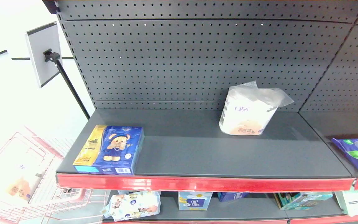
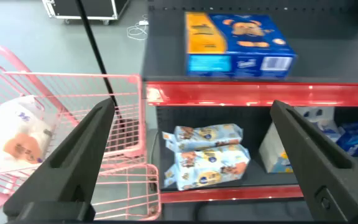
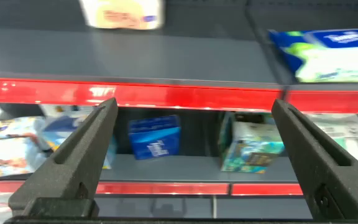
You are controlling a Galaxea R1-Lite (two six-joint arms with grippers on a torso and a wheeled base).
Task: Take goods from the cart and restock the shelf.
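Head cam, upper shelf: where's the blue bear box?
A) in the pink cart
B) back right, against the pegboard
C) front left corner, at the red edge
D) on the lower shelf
C: the blue bear box lies flat at the front left corner of the shelf, against the red edge strip.

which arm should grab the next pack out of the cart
Left. The pink cart sits on the robot's left, and the left wrist view looks onto it with a white pack inside; those jaws stand open and empty. The right wrist view faces the shelf, away from the cart.
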